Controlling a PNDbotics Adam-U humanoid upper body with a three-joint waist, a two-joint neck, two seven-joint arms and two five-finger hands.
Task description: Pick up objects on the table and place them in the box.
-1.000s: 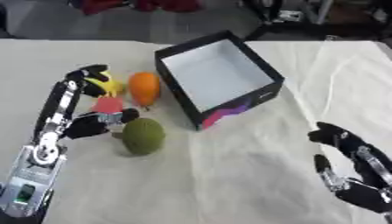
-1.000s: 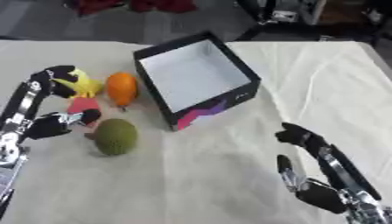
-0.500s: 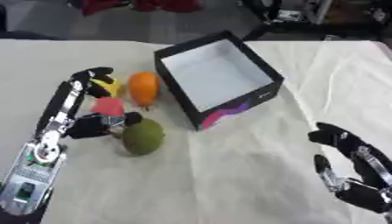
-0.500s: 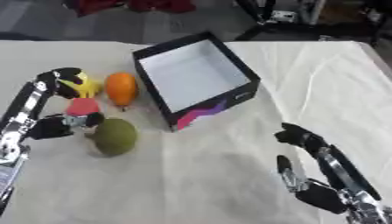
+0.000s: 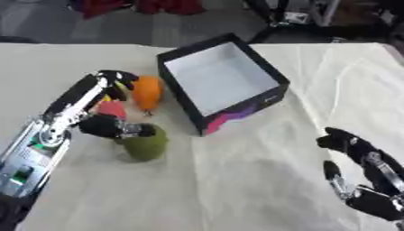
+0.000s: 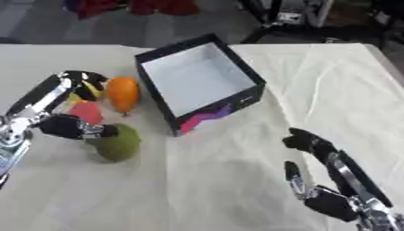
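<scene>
Left of the box [image 5: 223, 85], our left hand [image 5: 103, 122] has fingers [image 5: 118, 81] curled over the red fruit [image 5: 111, 108]; our right hand [image 6: 331, 180] rests with fingers released.

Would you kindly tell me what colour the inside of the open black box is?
The open black box is white inside; the left eye view shows it best.

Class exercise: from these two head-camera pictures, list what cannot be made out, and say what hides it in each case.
- Yellow object: mostly hidden behind the left hand in both views; shape unclear.
- Pink-red object: partly covered by the left hand; identity unclear.
- Right hand: cut off by the lower right edge.
- Box: its near inside wall is hidden by its own rim.
</scene>
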